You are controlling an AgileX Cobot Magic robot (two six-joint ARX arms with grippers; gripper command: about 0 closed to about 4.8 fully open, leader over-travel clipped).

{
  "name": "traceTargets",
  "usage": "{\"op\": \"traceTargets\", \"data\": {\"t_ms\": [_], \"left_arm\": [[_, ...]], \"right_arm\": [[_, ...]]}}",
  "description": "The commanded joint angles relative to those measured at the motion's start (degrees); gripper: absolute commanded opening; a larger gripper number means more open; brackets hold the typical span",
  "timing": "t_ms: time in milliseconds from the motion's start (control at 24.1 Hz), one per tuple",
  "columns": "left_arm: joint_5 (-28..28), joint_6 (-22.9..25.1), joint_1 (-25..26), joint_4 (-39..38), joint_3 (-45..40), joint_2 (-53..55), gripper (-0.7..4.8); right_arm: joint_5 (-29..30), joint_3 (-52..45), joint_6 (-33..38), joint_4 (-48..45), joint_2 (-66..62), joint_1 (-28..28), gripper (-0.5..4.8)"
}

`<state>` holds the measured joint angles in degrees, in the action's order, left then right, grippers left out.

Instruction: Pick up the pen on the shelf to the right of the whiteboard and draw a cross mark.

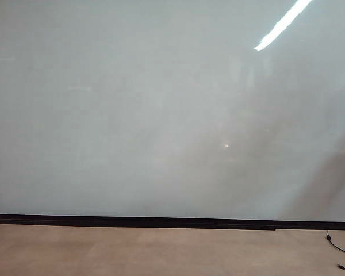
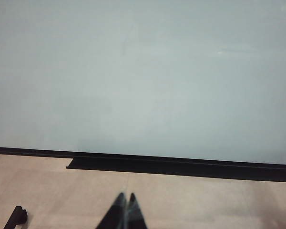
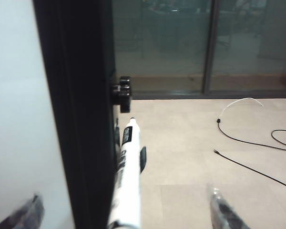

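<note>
My right gripper (image 3: 126,210), released, straddles the pen (image 3: 126,181) beside the whiteboard (image 3: 14,119); my left gripper (image 2: 125,199) is clenched.

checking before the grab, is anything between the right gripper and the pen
Nothing visible. In the right wrist view the right gripper is open, one finger either side of the pen, which lies along the whiteboard's black frame.

An office or lab: a huge whiteboard (image 1: 161,115) reflects a ceiling strip light (image 1: 283,24). Pale floor (image 3: 195,157) with loose cables (image 3: 248,143) runs to dark glass partitions (image 3: 181,43).
</note>
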<state>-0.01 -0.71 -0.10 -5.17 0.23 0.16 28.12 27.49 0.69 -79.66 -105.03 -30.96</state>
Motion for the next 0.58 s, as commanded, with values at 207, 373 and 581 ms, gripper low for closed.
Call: {"op": "traceTargets", "data": {"t_ms": [207,373,581], "left_arm": [[0.2,0.2,0.0,0.5,0.2,0.0,-0.04],[0.2,0.3,0.0,0.5,0.2,0.0,-0.05],[0.2,0.3,0.0,0.5,0.2,0.0,-0.04]], "right_arm": [[0.1,5.2,1.0,-1.2,-4.9,0.0,4.54],[2.0,7.5,1.4,-1.3,-7.2,0.0,4.53],[5.6,8.5,1.4,-1.3,-8.6,-0.1,4.49]]}}
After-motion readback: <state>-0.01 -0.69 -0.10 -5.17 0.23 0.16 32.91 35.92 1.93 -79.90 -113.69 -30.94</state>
